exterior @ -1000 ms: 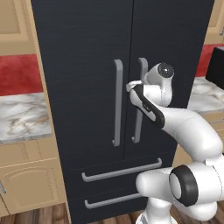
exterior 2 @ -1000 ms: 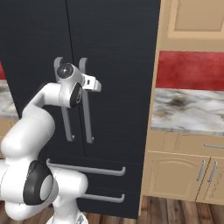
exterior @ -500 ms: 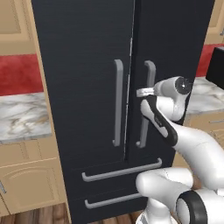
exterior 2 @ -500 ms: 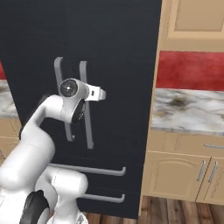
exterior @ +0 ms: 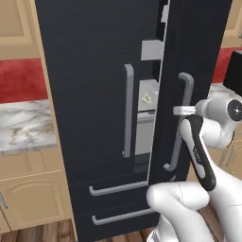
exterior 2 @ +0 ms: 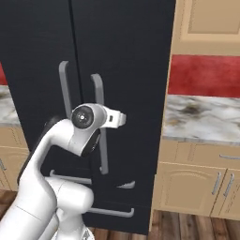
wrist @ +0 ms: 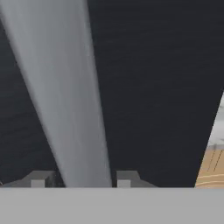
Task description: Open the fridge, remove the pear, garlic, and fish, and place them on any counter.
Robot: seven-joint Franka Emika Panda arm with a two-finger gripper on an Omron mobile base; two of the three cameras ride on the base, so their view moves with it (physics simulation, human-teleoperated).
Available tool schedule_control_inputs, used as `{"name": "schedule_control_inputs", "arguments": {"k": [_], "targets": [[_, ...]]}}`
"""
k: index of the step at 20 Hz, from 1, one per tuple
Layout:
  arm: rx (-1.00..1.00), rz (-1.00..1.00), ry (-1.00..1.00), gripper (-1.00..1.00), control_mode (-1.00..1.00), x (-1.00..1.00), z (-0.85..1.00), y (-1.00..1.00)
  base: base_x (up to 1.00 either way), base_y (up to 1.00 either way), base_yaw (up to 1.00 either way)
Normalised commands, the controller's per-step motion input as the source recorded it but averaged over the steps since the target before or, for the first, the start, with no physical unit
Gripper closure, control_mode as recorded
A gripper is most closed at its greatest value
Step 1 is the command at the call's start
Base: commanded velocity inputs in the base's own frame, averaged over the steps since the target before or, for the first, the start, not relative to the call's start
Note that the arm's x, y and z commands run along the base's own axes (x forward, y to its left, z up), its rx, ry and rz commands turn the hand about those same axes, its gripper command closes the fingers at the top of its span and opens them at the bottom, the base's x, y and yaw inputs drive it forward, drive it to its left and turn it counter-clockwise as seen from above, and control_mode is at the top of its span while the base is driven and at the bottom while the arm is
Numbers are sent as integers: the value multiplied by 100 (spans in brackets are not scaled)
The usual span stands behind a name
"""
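Note:
The black fridge has its right door swung partly out, and a narrow gap shows grey inner shelves. My gripper is shut on that door's long grey handle. The handle runs between my two fingertips in the hand view. From the right base view my gripper sits at the handle. A small pale thing lies on a shelf, too small to tell whether it is the garlic or the pear. The fish is hidden.
Marble counter over tan cabinets stands left of the fridge, and more counter lies to its right. The left door handle and two lower drawer handles are shut. Wood floor lies below.
The right fridge door has swung outward with my gripper on its handle, opening a gap onto the shelves. My arm has drawn back to the right with it.

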Motion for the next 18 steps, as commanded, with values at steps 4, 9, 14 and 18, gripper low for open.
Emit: {"name": "schedule_control_inputs", "arguments": {"k": [4,9,14,18], "targets": [[7,-12,7,100,-100,-52,17,-100,0,0,0],[1,-6,2,-100,-100,-73,38,-56,0,0,0],[-10,0,-1,-100,-100,-100,50,4,0,0,0],[-25,0,0,-100,-100,-100,38,48,0,0,0]]}}
